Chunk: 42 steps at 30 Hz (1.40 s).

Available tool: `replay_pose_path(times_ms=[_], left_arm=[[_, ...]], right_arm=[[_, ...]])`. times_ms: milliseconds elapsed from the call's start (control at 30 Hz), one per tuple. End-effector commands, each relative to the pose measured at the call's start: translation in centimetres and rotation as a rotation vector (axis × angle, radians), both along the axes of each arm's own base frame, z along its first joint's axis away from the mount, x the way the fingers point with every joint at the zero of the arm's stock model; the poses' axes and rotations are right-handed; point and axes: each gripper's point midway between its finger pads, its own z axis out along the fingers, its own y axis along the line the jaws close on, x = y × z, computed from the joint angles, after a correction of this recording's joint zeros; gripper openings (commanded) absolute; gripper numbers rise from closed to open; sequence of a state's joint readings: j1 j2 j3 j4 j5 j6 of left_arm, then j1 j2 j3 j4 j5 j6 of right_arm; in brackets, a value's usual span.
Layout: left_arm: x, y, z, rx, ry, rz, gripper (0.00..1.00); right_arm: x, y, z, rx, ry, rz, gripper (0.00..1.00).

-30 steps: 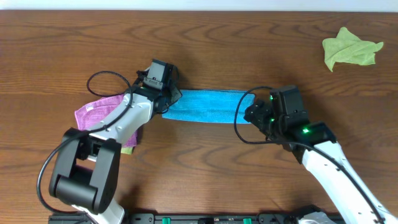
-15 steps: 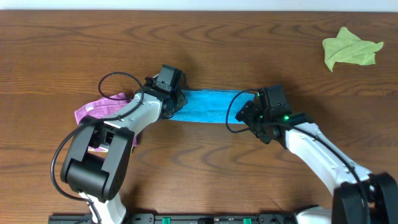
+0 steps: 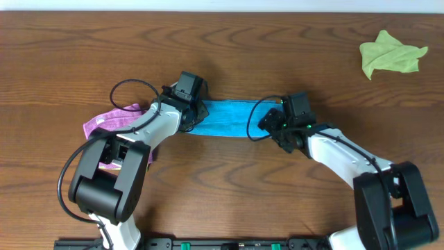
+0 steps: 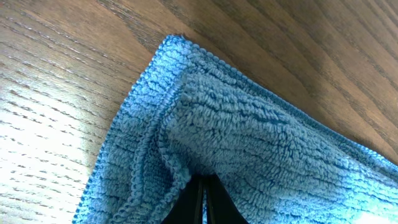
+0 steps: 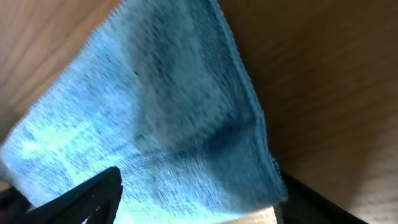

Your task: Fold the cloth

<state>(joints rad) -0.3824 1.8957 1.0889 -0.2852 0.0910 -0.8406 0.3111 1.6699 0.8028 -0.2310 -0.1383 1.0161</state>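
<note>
The sky-blue cloth (image 3: 225,118) lies as a short folded strip on the wooden table, between both grippers. My left gripper (image 3: 193,118) is at its left end. In the left wrist view the fingers (image 4: 202,194) are closed together on a pinched fold of the cloth (image 4: 249,143). My right gripper (image 3: 270,126) covers the cloth's right end. In the right wrist view its fingers (image 5: 199,179) stand wide apart, with the blurred cloth (image 5: 155,112) bunched between them and its near edge a little off the table.
A purple cloth (image 3: 104,123) lies under my left arm at the left. A crumpled yellow-green cloth (image 3: 390,54) lies at the far right back. Arm cables loop over the table near both grippers.
My right gripper has moved left along the strip, and the visible cloth has become shorter at its right end. My left gripper shifted slightly right, then stayed still.
</note>
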Motion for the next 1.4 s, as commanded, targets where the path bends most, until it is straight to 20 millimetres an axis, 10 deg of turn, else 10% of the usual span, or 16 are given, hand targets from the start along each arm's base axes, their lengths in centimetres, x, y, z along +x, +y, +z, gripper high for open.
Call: replay_pose_path(times_ms=[0, 400, 933, 1367], left_arm=[[-0.3, 0.9, -1.1, 0.049, 0.029, 0.018, 0.06], [-0.7, 1.2, -1.3, 0.065, 0.045, 0.020, 0.06], [-1.1, 1.4, -1.4, 0.075, 0.060, 0.008, 0.06], [-1.5, 1.4, -1.5, 0.072, 0.079, 0.004, 0.06]], right_arm=[[-1.1, -0.4, -2.8, -0.023, 0.076, -0.018, 0.74], [-0.8, 0.0, -4.3, -0.079, 0.060, -0.002, 0.01], [1.2, 1.0, 2.5, -0.084, -0.165, 0.125, 0.01], [-0.1, 7.5, 4.9, -0.034, -0.267, 0.270, 0.01]])
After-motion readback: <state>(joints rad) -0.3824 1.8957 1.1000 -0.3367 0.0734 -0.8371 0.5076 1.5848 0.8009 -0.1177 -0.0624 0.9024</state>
